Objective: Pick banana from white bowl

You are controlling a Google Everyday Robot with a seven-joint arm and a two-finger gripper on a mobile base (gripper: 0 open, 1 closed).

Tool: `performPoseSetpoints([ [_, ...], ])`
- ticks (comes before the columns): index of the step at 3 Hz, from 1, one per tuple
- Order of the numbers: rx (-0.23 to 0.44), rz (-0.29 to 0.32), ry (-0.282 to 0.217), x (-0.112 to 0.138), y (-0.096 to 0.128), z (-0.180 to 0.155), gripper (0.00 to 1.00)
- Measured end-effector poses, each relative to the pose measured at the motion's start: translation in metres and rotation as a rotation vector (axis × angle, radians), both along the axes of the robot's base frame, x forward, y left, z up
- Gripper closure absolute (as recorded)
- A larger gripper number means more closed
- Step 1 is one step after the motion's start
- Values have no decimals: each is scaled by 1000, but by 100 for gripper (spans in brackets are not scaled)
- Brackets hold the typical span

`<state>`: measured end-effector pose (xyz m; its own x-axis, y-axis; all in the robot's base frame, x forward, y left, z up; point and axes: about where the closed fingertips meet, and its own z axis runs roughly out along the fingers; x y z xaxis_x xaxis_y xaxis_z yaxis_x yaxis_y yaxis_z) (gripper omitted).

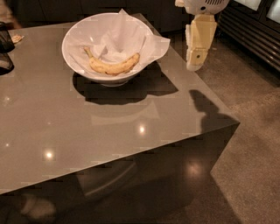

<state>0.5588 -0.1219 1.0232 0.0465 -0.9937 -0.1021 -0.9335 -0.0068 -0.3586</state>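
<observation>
End effector (194,65) vertical, tip down, right of white bowl (74,50) with banana (113,66).

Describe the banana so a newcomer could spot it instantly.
On the glossy grey table, a wide white bowl lined with crumpled white paper sits near the far edge, with the cream gripper hovering by the table's right edge. The banana lies inside: curved, yellow, the only coloured thing among the white.

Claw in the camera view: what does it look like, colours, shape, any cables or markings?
The claw, at upper right past the white bowl, is a pale cream, blocky, flat-sided piece with a small dark mark near its lower end. It hangs from a rounded white housing with dark slits. No cables show.
</observation>
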Motion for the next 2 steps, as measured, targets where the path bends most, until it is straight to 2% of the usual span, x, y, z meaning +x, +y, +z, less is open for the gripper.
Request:
performPoseSetpoints([
  [1, -26, 73, -20, 25, 29, 5, 0],
  [2, -12, 79, -46, 30, 35, 9, 0],
])
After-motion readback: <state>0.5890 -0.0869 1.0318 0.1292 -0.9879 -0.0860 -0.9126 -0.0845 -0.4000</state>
